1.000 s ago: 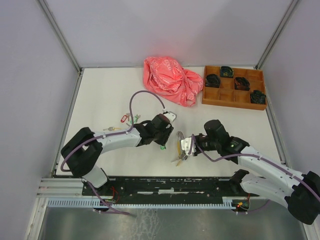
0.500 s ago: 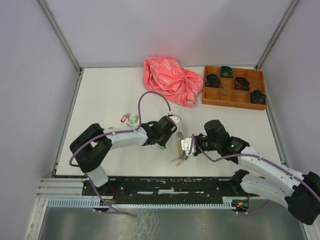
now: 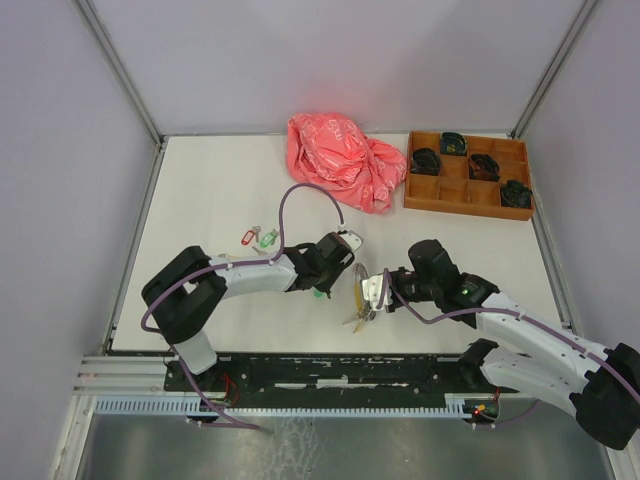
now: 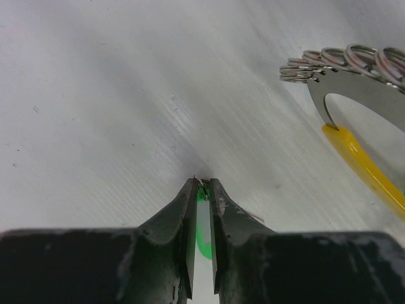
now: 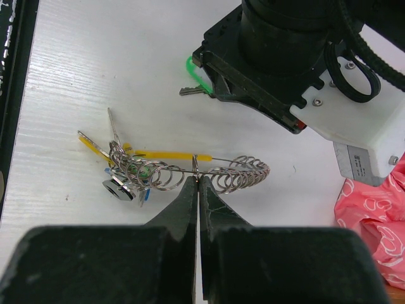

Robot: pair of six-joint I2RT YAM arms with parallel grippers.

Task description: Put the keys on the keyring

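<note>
My left gripper is shut on a key with a green tag, held low over the table just left of the keyring. That key also shows in the right wrist view, sticking out under the left gripper. My right gripper is shut on a small ring of the keyring, a silvery coiled loop with a yellow band. The keyring stands on edge between the two grippers, and its yellow band and rings show in the left wrist view. Keys with yellow and blue tags hang bunched at one end.
Two loose keys, one red-tagged and one green-tagged, lie on the table behind the left arm. A crumpled pink bag lies at the back centre. A wooden compartment tray with small black bundles sits at the back right.
My left gripper has moved down and closed on the green-tagged key. The right gripper and keyring have stayed put.
</note>
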